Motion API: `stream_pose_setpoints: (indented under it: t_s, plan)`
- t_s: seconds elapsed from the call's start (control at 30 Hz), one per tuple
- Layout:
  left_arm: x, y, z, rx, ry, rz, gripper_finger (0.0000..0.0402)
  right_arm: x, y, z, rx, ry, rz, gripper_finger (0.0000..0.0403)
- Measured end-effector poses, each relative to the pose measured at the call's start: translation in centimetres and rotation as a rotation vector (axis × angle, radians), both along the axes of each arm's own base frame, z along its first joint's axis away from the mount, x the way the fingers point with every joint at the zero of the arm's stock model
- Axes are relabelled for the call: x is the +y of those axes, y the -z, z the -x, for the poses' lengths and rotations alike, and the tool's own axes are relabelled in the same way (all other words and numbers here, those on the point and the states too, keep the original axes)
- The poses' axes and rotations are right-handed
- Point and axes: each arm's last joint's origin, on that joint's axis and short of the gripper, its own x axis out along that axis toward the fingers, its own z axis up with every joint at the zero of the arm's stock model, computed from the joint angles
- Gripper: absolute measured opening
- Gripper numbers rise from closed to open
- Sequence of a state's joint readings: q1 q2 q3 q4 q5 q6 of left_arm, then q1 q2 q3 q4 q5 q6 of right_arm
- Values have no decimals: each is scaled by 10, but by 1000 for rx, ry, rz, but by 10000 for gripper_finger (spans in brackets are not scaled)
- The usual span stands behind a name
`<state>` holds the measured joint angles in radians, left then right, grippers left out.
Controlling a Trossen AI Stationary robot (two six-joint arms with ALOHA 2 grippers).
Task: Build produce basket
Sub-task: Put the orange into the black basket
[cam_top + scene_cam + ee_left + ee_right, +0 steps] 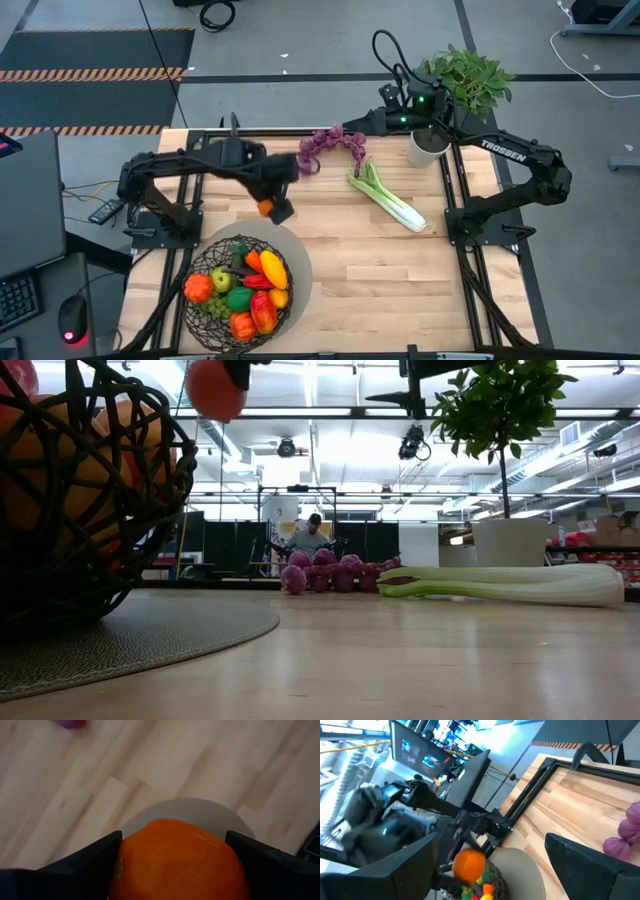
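Note:
The dark wire basket stands on a round grey mat at the table's near left and holds several toy fruits and vegetables. My left gripper is shut on an orange high above the mat's far edge; the orange also shows in the low view. Purple onions and green celery lie on the wood at the far middle. My right gripper is open and empty, raised over the onions. My left gripper pinches the orange between its two fingers, one on each of two opposite sides. The fingers come from above, pointing down. The orange is lifted clear of the table, over the grey mat.
A leafy plant in a white pot stands at the far right, by the right arm. Bare wood lies to the right of the basket and near the celery. A person sits far behind the table in the low view.

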<state>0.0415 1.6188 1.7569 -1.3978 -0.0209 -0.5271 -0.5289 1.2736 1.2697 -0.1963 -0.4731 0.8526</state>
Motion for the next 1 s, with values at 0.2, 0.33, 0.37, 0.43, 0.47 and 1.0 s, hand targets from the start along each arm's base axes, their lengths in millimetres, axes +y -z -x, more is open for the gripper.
stream_pose_setpoints:
  t_s: [0.2, 0.33, 0.37, 0.43, 0.47, 1.0]
  plan:
    - [-40, 1, 5, 47, 21, 32, 346, 4, 0, -2, 0, -34, 28, 371]
    - [-59, 4, 19, 164, -69, 32, 346, 14, 1, -6, 4, -91, 39, 371]
    - [-63, 4, 21, 175, -94, 29, 346, 16, 1, -7, 8, -105, 42, 371]
    - [-72, 1, 28, 133, -130, 45, 346, 21, 3, -9, 24, -131, 52, 371]
    - [-76, -3, 33, 101, -160, 52, 346, 24, 4, -10, 33, -142, 60, 371]
    - [-105, 28, 115, 111, -409, 131, 346, 43, 14, -14, 123, -228, 42, 371]
